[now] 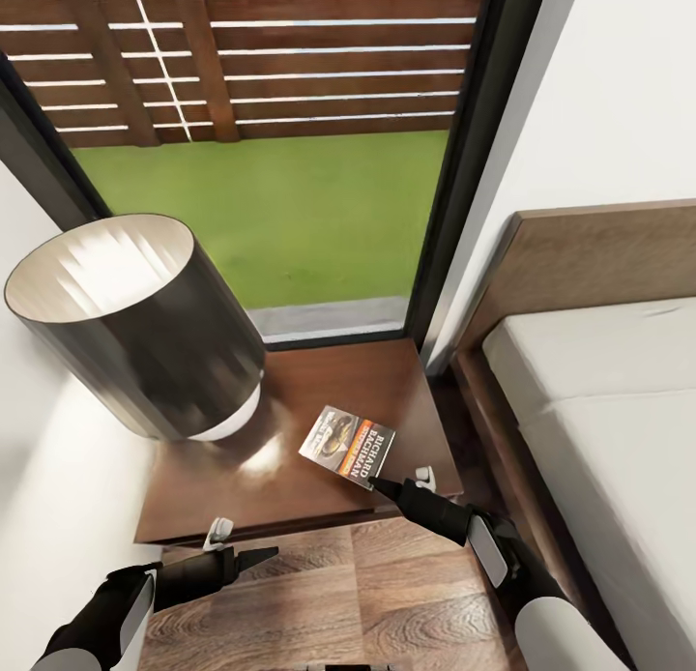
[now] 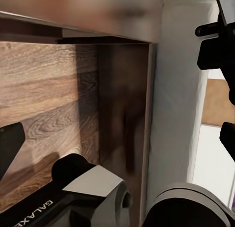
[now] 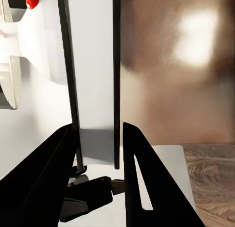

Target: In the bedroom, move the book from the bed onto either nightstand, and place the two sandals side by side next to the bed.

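Below: dark reddish-brown wooden nightstand (image 1: 290, 429) under the held small orange-banded paperback book (image 1: 348, 442), bed (image 1: 619, 400) at 3 o'clock.
Right gripper (image 1: 379, 484): clamped the book's edge.
Left gripper (image 1: 261, 555): jaw spread, cannot tell.

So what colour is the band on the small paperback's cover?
Orange-red, with white lettering, on the book; head view.

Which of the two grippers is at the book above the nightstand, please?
The right gripper: its fingertips meet the book's near corner above the nightstand. The left gripper hangs over the floor, apart.
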